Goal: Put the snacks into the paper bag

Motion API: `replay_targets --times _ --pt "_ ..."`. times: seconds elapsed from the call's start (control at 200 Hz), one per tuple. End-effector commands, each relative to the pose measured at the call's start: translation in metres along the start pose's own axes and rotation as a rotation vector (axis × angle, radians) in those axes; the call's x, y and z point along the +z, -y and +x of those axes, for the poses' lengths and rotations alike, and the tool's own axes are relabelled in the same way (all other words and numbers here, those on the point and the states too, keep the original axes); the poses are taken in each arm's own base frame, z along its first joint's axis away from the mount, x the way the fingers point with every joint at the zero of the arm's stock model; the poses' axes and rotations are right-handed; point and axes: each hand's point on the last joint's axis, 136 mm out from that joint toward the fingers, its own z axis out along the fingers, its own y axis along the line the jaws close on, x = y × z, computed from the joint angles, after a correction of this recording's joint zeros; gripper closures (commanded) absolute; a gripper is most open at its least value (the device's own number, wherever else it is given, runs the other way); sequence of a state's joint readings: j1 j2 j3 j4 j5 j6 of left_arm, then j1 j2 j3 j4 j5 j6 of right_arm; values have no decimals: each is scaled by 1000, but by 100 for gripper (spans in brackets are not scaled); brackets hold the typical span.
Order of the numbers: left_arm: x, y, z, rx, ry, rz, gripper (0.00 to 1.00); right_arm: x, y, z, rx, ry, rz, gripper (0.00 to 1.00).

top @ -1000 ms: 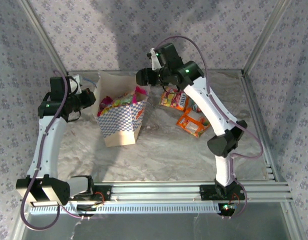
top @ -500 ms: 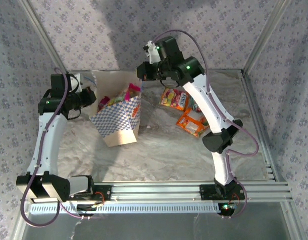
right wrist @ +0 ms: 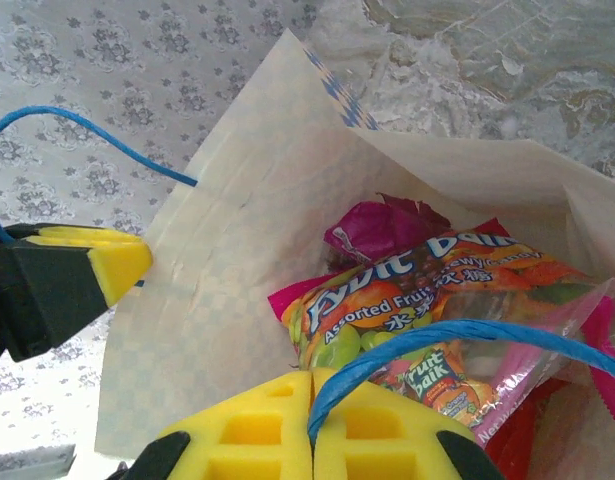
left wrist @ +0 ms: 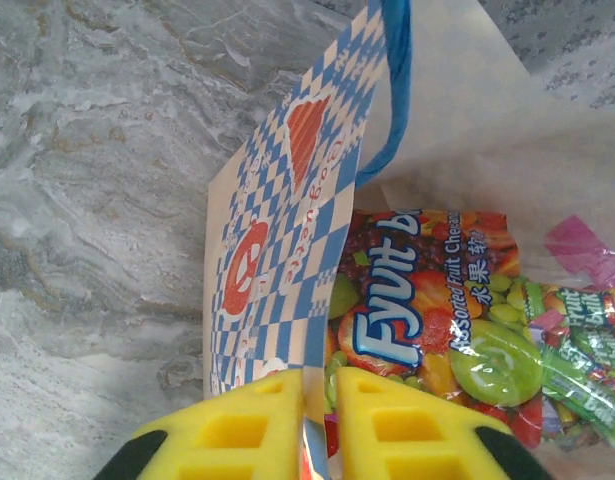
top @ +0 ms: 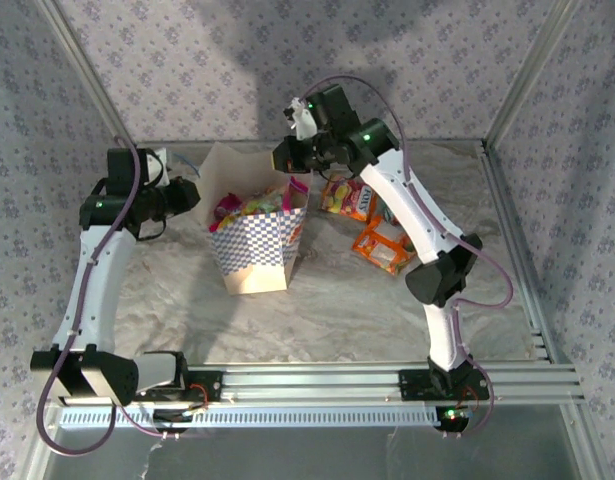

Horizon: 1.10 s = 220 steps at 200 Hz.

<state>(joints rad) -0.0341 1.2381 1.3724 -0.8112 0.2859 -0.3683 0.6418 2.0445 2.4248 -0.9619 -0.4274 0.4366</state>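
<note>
Marbled grey desk (top: 337, 300) is topped, left of centre, by the paper bag (top: 257, 255) with snacks (top: 252, 207) inside and loose packets (top: 384, 247) laid to its right, its checkered rim straddled by the slightly parted left claw (left wrist: 318, 385), its blue cord handle (right wrist: 487, 338) pinched farther back by the closed right claw (right wrist: 312, 385).

Inside the paper bag (left wrist: 467, 120), the large multicoloured packet (left wrist: 427, 300) bears a big white stylised "Fruit", then a cut-off word, with "Assorted Fruit Chew" and Chinese characters 水果软 beneath. A smaller packet (right wrist: 442, 385) beside it in the bag also reads "Fruit". Red script on the bag's checkered band (left wrist: 272, 250) is illegible.
</note>
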Motion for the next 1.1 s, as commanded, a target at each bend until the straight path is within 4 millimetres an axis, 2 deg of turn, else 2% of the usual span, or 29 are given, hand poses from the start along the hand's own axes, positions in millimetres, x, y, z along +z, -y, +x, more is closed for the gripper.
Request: replay_targets --times 0.0,0.085,0.295,0.335,0.43,0.5,0.57,0.705,0.77,0.85,0.934,1.009,1.094 --pt "-15 11 -19 10 69 19 71 -29 -28 -17 -49 86 -57 100" --pt "-16 14 -23 8 76 31 67 -35 -31 -18 -57 96 -57 100" --pt "-25 24 -36 14 105 51 66 -51 -36 -20 -78 124 -53 100" --pt "-28 25 -38 19 112 48 70 -54 -38 -20 -86 130 -50 100" --pt "-28 25 -41 32 110 41 90 -60 -39 -20 -95 143 -50 100" --pt "-29 27 -44 41 111 42 100 -64 -37 -22 -98 155 -42 100" --pt "-36 36 -51 59 129 71 100 -73 -41 -29 -98 181 -54 100" --pt "-70 59 -76 108 216 115 100 -103 -56 -47 -126 247 -87 100" --pt "-82 64 -82 122 243 122 100 -109 -57 -48 -143 256 -78 100" --pt "-78 60 -75 111 226 117 100 -97 -39 -36 -120 209 -42 100" --pt "-55 44 -53 76 164 93 100 -76 -8 -19 -60 157 -9 100" --pt "-35 29 -30 38 110 75 100 -60 6 -1 0 119 -29 100" --pt "-26 21 -16 19 79 63 100 -51 15 11 24 91 -19 100"
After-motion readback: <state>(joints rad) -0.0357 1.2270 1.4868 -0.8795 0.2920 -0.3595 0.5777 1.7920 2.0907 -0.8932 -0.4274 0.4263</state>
